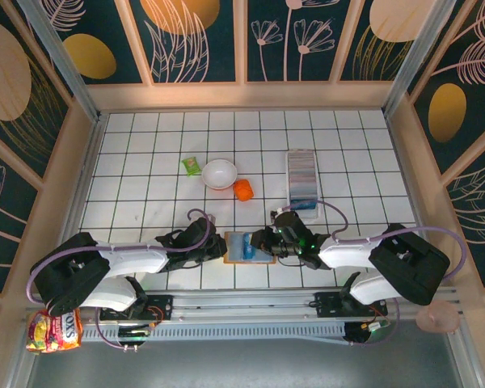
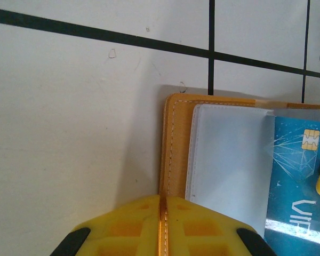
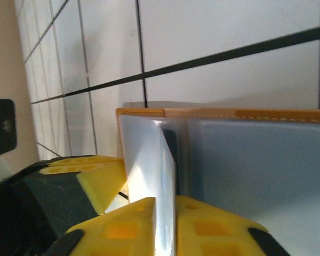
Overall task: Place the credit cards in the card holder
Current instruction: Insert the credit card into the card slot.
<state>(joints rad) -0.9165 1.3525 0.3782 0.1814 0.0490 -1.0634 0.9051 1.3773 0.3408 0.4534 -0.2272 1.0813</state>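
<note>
Low over the table, the left gripper [image 2: 161,213] has its yellow fingers pressed together on the stitched edge of a tan-orange leather wallet [image 2: 176,138], with no gap showing between the pads. The right gripper [image 3: 165,224] is closed as well. It pinches a pale blue-grey inner leaf [image 3: 149,160] of the same wallet, and that leaf stands upright between its yellow fingers.

From above, the wallet lies open on the white, black-gridded table [image 1: 145,162], close to the middle of the near edge. The left gripper is at its left side and the right gripper at its right. A bright blue credit card [image 2: 298,181] with a gold chip and faint light lines lies on the wallet's inside, with one side tucked under a blue-grey pocket.

The long narrow white-and-clear slotted plastic card holder [image 1: 302,182] lies apart from the wallet, beyond the right gripper and right of the table's middle. Its length runs from near to far.

A round white bowl [image 1: 219,173] sits about mid-table. A small green packet [image 1: 191,165] is just beside it on the left, and a small orange object [image 1: 243,190] is just beside it on the near right. A colourful snack bag [image 1: 52,330] lies off the table, by the near left corner.
</note>
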